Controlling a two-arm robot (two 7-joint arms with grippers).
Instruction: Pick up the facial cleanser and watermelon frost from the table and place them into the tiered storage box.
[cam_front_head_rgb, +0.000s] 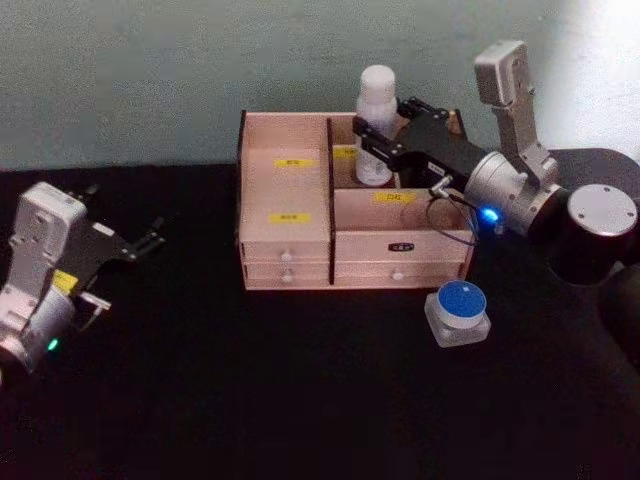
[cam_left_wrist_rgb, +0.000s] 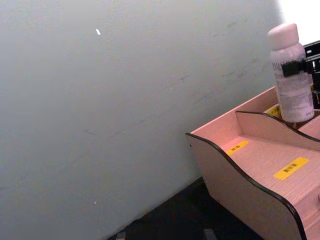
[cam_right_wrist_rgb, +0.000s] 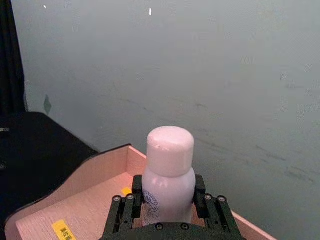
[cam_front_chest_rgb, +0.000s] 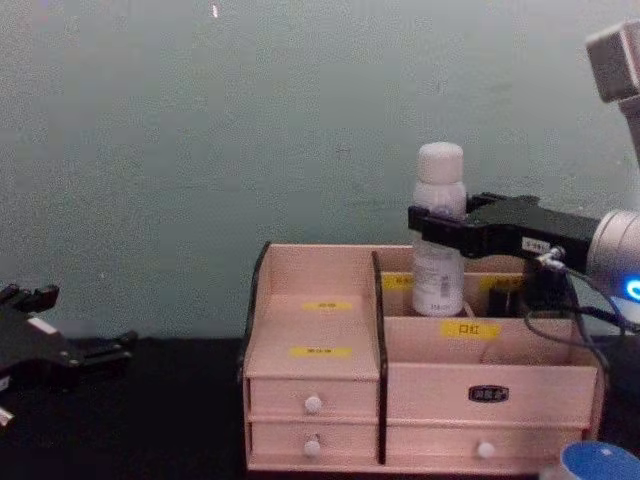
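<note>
- The right gripper reaches over the box from the robot's right, its two fingers clamped on either side of an upright white bottle.
- From the chest camera the bottle stands with its lower part sunk into the rear right compartment of the box, the gripper gripping it around mid-height and the white cap rising clear above the box's walls.
- Whether the bottle's base touches the compartment floor cannot be told, though the base shows just above a divider's edge.
- The right wrist camera looks along the gripper at the bottle, with the box's curved side wall below and a grey-green wall behind.
- A small jar with a blue lid sits on the black table, just in front of the box's right corner and apart from it.
- The left gripper hangs over the table at the robot's left, well apart from the box and holding nothing; it is fully open.
- The left wrist camera catches the box's left side and the held bottle beyond it.
</note>
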